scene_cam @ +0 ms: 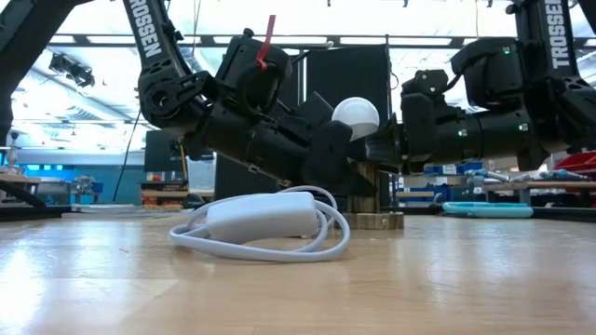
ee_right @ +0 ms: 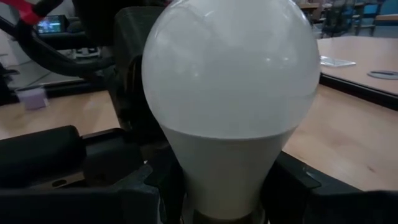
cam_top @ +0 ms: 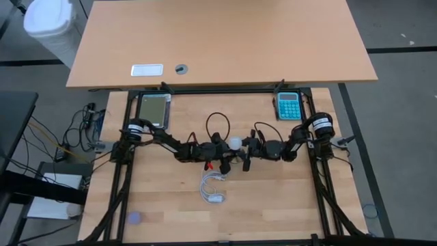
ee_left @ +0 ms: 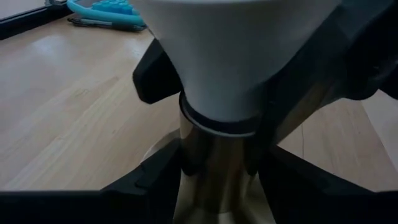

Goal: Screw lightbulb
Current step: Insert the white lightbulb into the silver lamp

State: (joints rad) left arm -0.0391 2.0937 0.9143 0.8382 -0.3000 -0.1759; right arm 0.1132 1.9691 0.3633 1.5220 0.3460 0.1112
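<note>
— So, where is the lightbulb [scene_cam: 356, 116] sitting?

— Mid-counter [cam_top: 273, 198], upright between both arms, just behind the coiled white cable [scene_cam: 265, 223].

— What are the fingers doing?

— The left gripper [cam_top: 225, 147] is pinching the metal socket under the bulb. The right gripper [cam_top: 244, 145] is clamping narrowly at the bulb's white neck.

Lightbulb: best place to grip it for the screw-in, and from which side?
Grip the lightbulb on its tapered white neck, just above the metal base, coming in level from the side. The round globe on top is smooth and widest, likely to slip. The base must stay free to thread. The left gripper at the socket and the right gripper at the neck already close in from opposite sides.
</note>
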